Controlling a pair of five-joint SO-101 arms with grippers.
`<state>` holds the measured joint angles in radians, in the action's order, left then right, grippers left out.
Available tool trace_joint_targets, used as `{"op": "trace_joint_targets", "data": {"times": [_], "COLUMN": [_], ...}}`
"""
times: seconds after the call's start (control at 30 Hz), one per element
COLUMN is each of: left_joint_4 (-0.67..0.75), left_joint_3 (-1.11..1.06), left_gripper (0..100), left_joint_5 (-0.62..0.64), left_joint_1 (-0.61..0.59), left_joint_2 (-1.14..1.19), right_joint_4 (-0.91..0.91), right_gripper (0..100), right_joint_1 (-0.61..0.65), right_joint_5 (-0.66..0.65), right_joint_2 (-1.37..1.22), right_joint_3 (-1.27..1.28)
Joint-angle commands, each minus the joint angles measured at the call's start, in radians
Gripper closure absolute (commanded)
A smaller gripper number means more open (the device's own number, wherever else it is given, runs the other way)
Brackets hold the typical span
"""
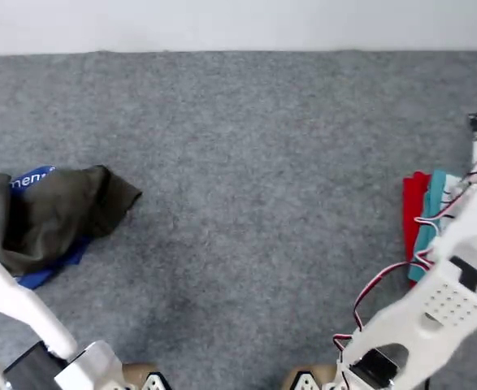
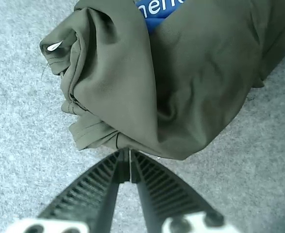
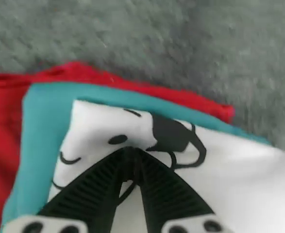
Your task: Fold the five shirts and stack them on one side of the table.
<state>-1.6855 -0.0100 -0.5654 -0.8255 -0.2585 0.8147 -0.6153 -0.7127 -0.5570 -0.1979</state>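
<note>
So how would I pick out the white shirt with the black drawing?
Go to the right edge of the grey carpeted table, where folded shirts lie stacked. The white shirt with black drawings lies on top, over a teal shirt and a red shirt lowest.

I read this as a robotics lab or test bench, not a home. The surface (image 1: 246, 162) is covered in plain grey carpet-like felt and ends at 12 o'clock against a bare white wall (image 1: 238, 24). The left arm (image 1: 19, 301) at 8 o'clock and the right arm (image 1: 441, 309) at 4 o'clock are white plastic. Loose red, white and black wires (image 1: 368, 296) run along the right one, beside folded shirts (image 1: 414, 215).
</note>
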Motion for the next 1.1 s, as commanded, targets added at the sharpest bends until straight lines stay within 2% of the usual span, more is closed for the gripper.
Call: {"op": "trace_joint_targets", "data": {"times": [0.0, 0.17, 0.47, 0.57, 0.83, 0.97, 1.07], "left_joint_4": [0.017, 0.012, -0.011, -0.028, -0.026, -0.026, -0.026], "left_joint_3": [0.01, 0.012, 0.012, 0.012, 0.007, 0.005, 0.005], "left_gripper": [98, 98, 98, 98, 98, 98, 98], "left_joint_5": [-0.008, -0.006, -0.003, -0.003, -0.003, -0.003, -0.003], "left_joint_1": [0.006, 0.006, 0.006, 0.006, 0.008, 0.008, 0.008], "left_joint_2": [-0.034, -0.035, -0.035, -0.035, -0.035, -0.034, -0.034], "right_joint_4": [-0.022, 0.031, 0.303, 0.262, -0.077, -0.045, 0.016], "right_gripper": [98.7, 98.8, 98.8, 98.8, 98.8, 98.8, 98.8], "right_joint_1": [0.056, 0.028, -0.094, -0.16, -0.248, -0.295, -0.295], "right_joint_5": [0.012, 0.012, 0.006, 0.005, 0.003, -0.043, -0.057], "right_joint_2": [0.012, 0.122, 0.329, 0.295, 0.107, 0.019, 0.048], "right_joint_3": [-0.012, -0.008, -0.006, -0.006, -0.008, -0.008, -0.015]}}
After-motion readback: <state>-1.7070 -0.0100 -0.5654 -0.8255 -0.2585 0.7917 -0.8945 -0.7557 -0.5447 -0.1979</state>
